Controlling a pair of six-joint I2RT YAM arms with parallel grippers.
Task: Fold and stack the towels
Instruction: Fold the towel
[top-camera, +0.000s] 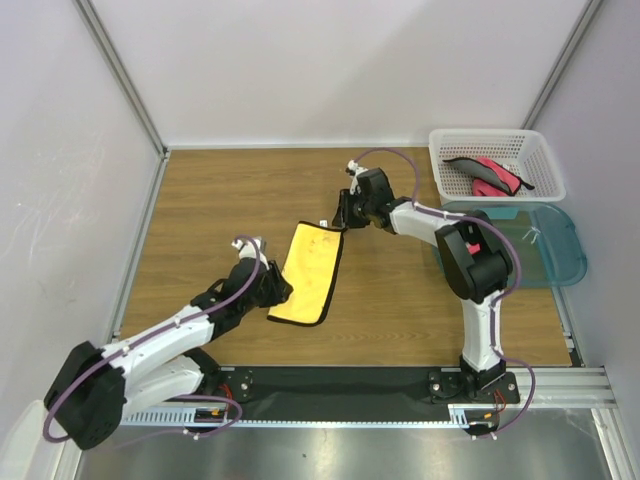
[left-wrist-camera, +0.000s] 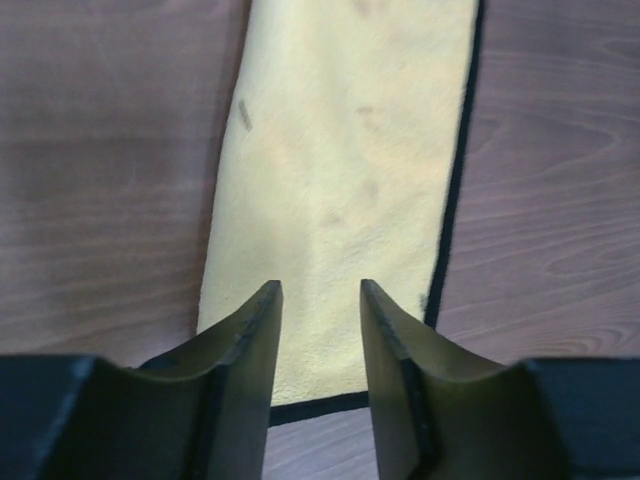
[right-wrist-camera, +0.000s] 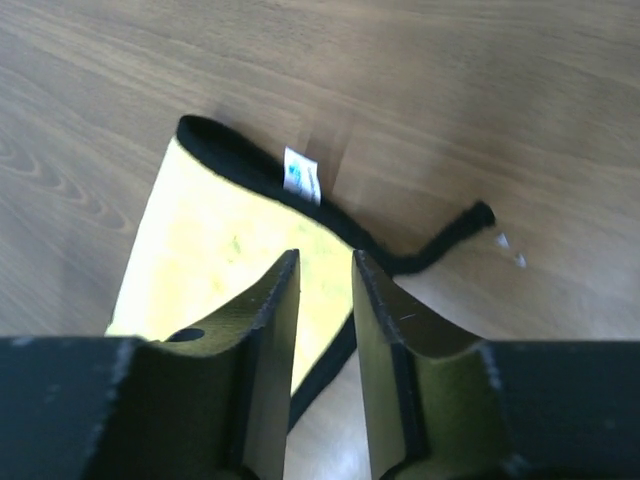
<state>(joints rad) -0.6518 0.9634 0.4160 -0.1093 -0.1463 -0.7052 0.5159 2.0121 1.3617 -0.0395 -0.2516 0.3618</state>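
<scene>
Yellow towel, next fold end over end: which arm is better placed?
Left, likely: left gripper, jaws open, is centred on the near short edge of the yellow towel; the right gripper sits at its far corner.

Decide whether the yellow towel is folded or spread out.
Folded: the yellow towel lies as a narrow strip, black edging along one long side, a plain crease along the other.
</scene>
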